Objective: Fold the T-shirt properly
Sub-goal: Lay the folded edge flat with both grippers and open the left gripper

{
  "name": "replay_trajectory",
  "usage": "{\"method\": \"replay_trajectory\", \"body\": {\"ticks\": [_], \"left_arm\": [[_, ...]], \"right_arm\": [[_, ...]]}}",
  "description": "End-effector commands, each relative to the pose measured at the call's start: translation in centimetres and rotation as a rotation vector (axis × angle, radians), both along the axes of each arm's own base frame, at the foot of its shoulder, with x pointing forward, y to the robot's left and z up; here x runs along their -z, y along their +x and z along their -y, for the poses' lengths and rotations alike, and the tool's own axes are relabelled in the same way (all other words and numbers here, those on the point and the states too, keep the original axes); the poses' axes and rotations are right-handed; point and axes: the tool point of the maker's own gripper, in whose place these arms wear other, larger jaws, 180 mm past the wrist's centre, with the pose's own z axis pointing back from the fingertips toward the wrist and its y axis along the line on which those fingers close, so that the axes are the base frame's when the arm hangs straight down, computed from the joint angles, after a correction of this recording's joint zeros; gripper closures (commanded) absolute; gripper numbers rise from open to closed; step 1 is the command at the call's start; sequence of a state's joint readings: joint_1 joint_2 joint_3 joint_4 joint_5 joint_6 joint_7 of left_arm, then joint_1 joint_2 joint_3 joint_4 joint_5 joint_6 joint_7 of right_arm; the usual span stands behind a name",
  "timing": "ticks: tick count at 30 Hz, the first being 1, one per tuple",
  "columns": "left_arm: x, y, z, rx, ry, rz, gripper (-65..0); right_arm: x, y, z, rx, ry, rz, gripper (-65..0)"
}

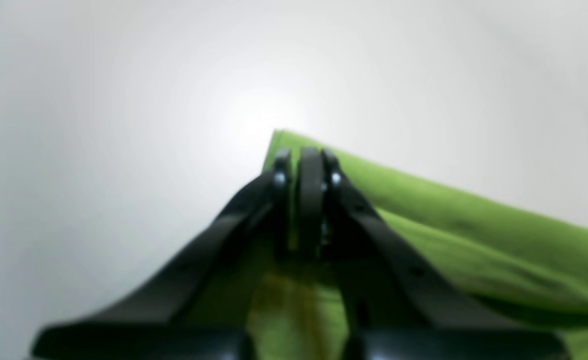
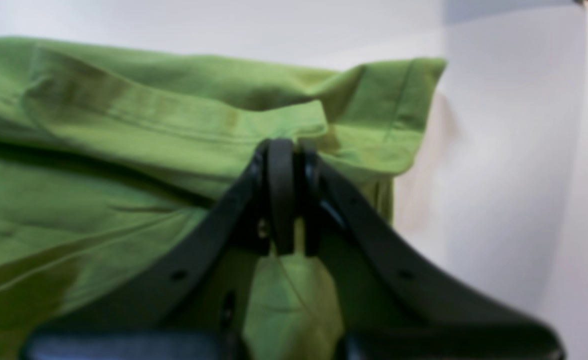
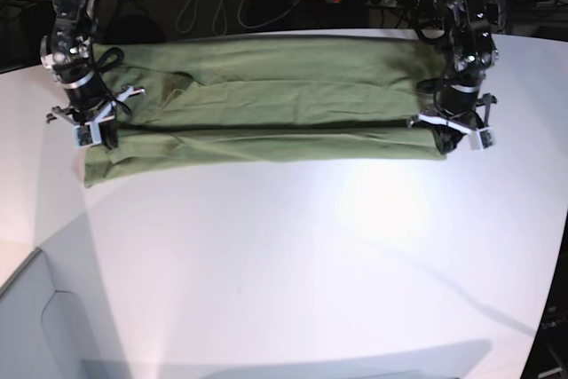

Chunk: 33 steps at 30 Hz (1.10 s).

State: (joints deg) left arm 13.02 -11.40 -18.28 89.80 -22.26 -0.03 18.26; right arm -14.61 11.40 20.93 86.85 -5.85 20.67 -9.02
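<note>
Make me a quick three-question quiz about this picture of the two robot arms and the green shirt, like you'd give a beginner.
1. True or false: the T-shirt lies spread as a long band across the table.
2. What do the left gripper and the right gripper each have between their fingers?
A. a power cable
B. cloth at one end of the T-shirt
C. nothing
3. Fill in: in the base view, the T-shirt lies at the table's ____ edge, near the arms' bases.

Key
1. True.
2. B; both wrist views show shut fingers with green cloth pinched between them.
3. Far.
</note>
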Motion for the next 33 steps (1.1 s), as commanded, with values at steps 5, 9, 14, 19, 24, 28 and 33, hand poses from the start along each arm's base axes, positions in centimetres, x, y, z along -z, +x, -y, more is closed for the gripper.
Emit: {"method": "replay_trajectory", "body": {"ticks": [5,9,14,19,24,28,33], "left_arm": [[-0.6,-0.4,-0.5,-0.001,0.019,0.02,0.0],[-0.1,-0.6,-0.5,-0.003,0.015,0.007,0.0],[-0.2,-0.5,-0.3,0.006,0.015,0.004,0.0],[-0.8,-0.4,-0.3,0.003,0.02,0.018,-10.1],[-1.9,-0.6,0.3,0.008,0.018,0.047,-20.3],[-3.2,-0.7,0.9,0.021,0.024,0.077,-20.3],[-3.4,-0.6,1.0,0.022,0.025,0.083,-20.3]], "right_arm": [[-1.3,1.2,0.6,0.006,-0.002,0.058,0.0],[-1.4,1.3,0.5,0.003,-0.001,0.059,-0.2],[-1.2,1.3,0.4,0.001,-0.002,0.05,-13.0],[-2.2,1.3,-0.3,-0.042,0.004,0.075,-35.8],[-4.2,1.2,-1.0,-0.095,0.013,0.115,-44.3],[-4.4,1.5,-1.0,-0.09,0.014,0.116,-44.6],[-2.8,2.1,-1.9,-0.107,0.009,0.025,-44.5]]}}
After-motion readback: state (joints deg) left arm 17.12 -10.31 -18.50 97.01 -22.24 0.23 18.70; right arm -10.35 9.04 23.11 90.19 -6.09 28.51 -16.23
